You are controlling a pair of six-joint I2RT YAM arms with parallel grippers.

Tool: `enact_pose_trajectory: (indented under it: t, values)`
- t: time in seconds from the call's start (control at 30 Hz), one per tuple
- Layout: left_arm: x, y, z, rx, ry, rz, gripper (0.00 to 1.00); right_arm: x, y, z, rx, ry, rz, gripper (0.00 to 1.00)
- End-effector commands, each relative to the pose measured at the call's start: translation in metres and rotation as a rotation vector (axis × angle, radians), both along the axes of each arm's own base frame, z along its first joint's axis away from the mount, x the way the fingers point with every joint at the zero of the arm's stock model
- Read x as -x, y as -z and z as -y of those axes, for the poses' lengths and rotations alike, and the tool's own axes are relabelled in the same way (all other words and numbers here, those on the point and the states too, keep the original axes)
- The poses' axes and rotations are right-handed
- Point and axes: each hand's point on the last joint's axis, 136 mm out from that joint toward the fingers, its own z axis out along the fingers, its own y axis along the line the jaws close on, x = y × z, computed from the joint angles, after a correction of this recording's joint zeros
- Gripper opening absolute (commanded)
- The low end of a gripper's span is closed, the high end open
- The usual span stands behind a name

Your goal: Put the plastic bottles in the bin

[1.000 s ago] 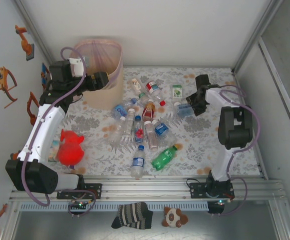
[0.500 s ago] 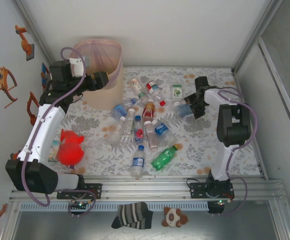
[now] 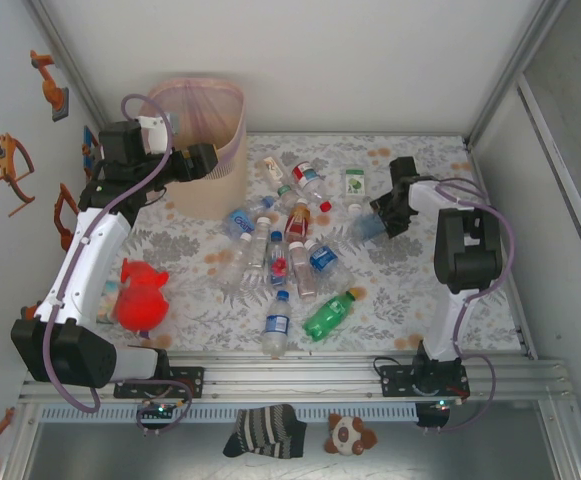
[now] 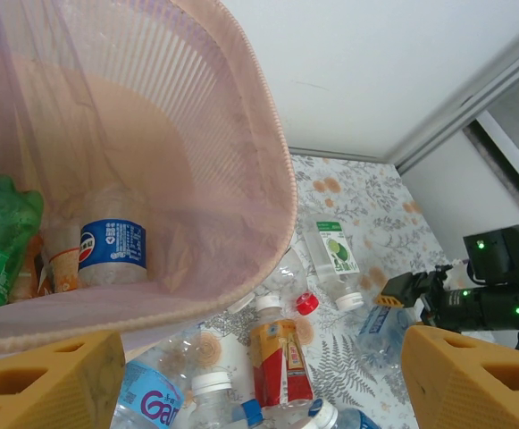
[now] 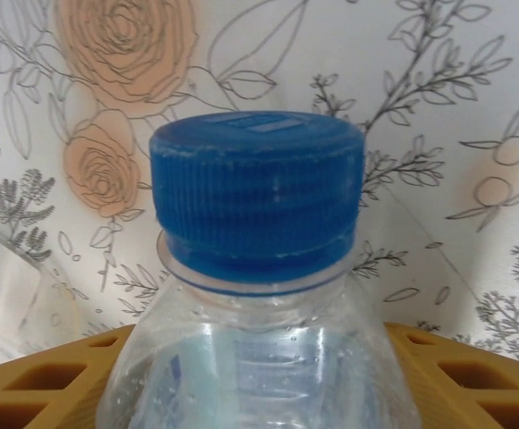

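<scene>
Right arm has come down a touch since a second ago, and the right gripper [image 3: 383, 210] now sits right over a clear blue-capped bottle [image 3: 367, 228] at the far right edge of the heap. From the right wrist view that bottle [image 5: 257, 268] is parked between the yellow fingers [image 5: 36, 375], cap pointing away from the wrist. Honestly I can't tell whether the fingers are actually squeezing it or just sitting either side of it, so I'm not calling it a grab.

The left arm hasn't budged. The left gripper [image 3: 202, 160] hovers just beside the bin [image 3: 195, 85] with its fingers spread wide and nothing between them, and its camera looks at a slant into the pink liner [image 4: 196, 134]. A few bottles are already down there, including a green one [image 4: 0, 237] and one with a blue label [image 4: 112, 250].

So, my read: the right side is mid-pickup. If the grip takes, that bottle needs a long haul across the table, since the bin sits at the far left corner. Most of the plastic bottles [image 3: 280, 250] are in a loose clump mid-table, plus a green bottle [image 3: 328, 314] nearer the front, so there's plenty left. The red plush toy [image 3: 140, 295] sits near the left arm, not part of the job.
</scene>
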Motion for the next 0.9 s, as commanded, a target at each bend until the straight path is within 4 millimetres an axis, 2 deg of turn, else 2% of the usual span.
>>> enact_pose_trajectory:
  t: [0.0, 0.13, 0.23, 0.47, 0.63, 0.87]
  values:
    - [0.003, -0.014, 0.008, 0.031, 0.038, 0.036, 0.81, 0.003, -0.026, 0.012, 0.040, 0.029, 0.047, 0.61]
    - [0.005, -0.018, 0.013, 0.037, 0.066, 0.054, 0.81, 0.006, -0.050, 0.019, 0.088, 0.003, 0.102, 0.59]
    - [0.007, -0.021, 0.017, 0.048, 0.086, 0.070, 0.81, 0.005, -0.075, 0.022, 0.119, -0.038, 0.180, 0.55]
    - [0.010, -0.031, 0.034, 0.088, 0.164, 0.115, 0.81, -0.004, -0.147, 0.018, 0.169, -0.186, 0.452, 0.45]
    - [0.014, -0.036, 0.050, 0.104, 0.227, 0.135, 0.81, -0.010, -0.210, -0.013, 0.125, -0.385, 0.761, 0.45]
    - [0.036, -0.053, 0.088, 0.138, 0.401, 0.210, 0.81, 0.005, -0.304, -0.062, 0.057, -0.651, 1.160, 0.42]
